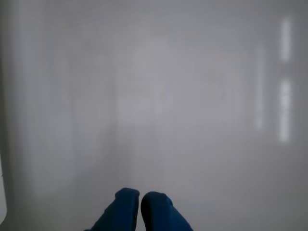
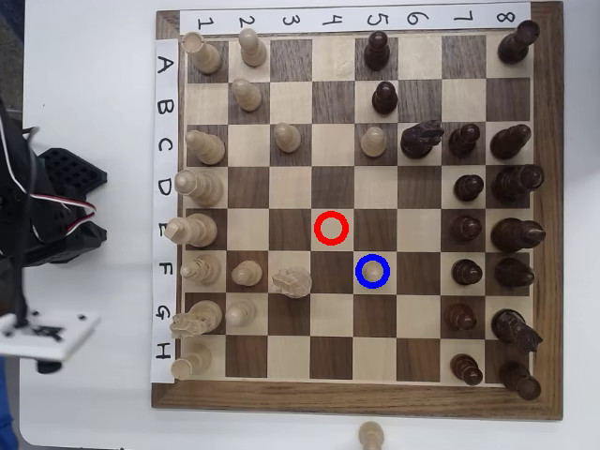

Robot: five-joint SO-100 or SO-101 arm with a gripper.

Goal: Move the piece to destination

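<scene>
In the overhead view a small pale pawn [image 2: 373, 270] stands inside the blue ring [image 2: 359, 278] on a light square of the chessboard [image 2: 356, 398]. The red-ringed square [image 2: 331, 228] just up and left of it holds nothing. My arm [image 2: 42, 220] is folded on the white table left of the board, far from the pawn. In the wrist view my blue gripper [image 1: 140, 204] shows at the bottom edge, its fingertips [image 1: 126, 202] pressed together with nothing between them. It faces a blurred white surface, and neither the board nor the pawn shows there.
Pale pieces fill the board's left columns, with a pale knight [image 2: 292, 280] two squares left of the blue ring. Dark pieces [image 2: 466, 228] crowd the right columns. One pale pawn [image 2: 372, 436] stands off the board at the bottom edge. A white plate [image 2: 47, 335] sits on my arm.
</scene>
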